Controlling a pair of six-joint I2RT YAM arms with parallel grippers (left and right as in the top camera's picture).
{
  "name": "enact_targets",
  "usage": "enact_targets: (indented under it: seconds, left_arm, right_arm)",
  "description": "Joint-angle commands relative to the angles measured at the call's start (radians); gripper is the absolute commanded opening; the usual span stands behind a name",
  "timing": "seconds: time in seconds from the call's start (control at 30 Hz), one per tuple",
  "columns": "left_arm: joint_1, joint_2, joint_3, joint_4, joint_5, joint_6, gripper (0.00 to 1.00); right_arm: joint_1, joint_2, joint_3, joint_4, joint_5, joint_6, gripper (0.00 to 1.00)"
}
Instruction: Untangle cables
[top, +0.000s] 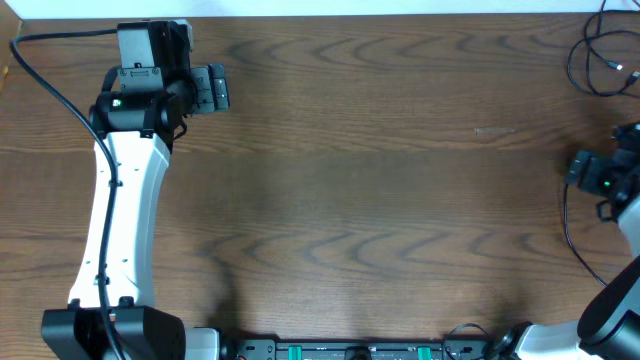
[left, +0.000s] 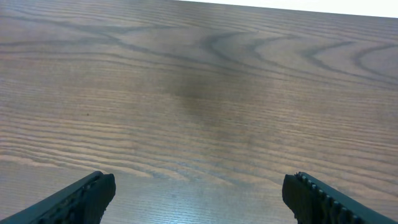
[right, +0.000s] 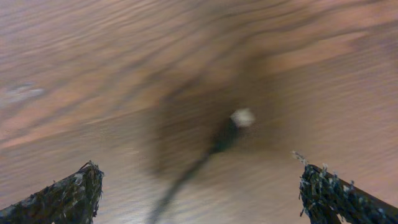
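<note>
A loose bundle of thin black cables (top: 598, 52) lies looped at the table's far right corner, partly cut off by the frame edge. In the right wrist view a blurred black cable (right: 205, 155) with a pale plug end (right: 242, 117) runs across the wood ahead of my right gripper (right: 199, 186). That gripper is open and neither finger touches the cable. Overhead, the right gripper (top: 580, 168) sits at the right edge, below the bundle. My left gripper (top: 212, 88) is at the far left, open over bare wood (left: 199, 190), far from any cable.
The brown wood-grain table (top: 360, 200) fills the overhead view. The white left arm (top: 125, 210) runs along the left side. A thin black wire (top: 572, 240) curves down beside the right arm. Arm bases and a black rail (top: 350, 350) line the front edge.
</note>
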Motion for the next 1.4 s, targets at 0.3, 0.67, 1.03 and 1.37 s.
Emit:
enact_targets:
  seconds: [0.3, 0.67, 1.03, 1.37]
  left_arm:
    - [0.004, 0.000, 0.003, 0.000, -0.005, -0.015, 0.92]
    - [0.004, 0.000, 0.003, 0.000, -0.005, -0.015, 0.92]
    - [0.004, 0.000, 0.003, 0.000, -0.005, -0.015, 0.92]
    - [0.004, 0.000, 0.003, 0.000, -0.005, -0.015, 0.92]
  right_arm:
    - [0.030, 0.004, 0.003, -0.129, -0.114, 0.141, 0.97]
    - [0.031, 0.004, -0.018, -0.220, 0.094, 0.279, 0.87]
    - [0.031, 0.004, -0.102, -0.135, 0.101, 0.278, 0.86]
    - [0.031, 0.004, -0.153, -0.049, 0.126, 0.280, 0.01]
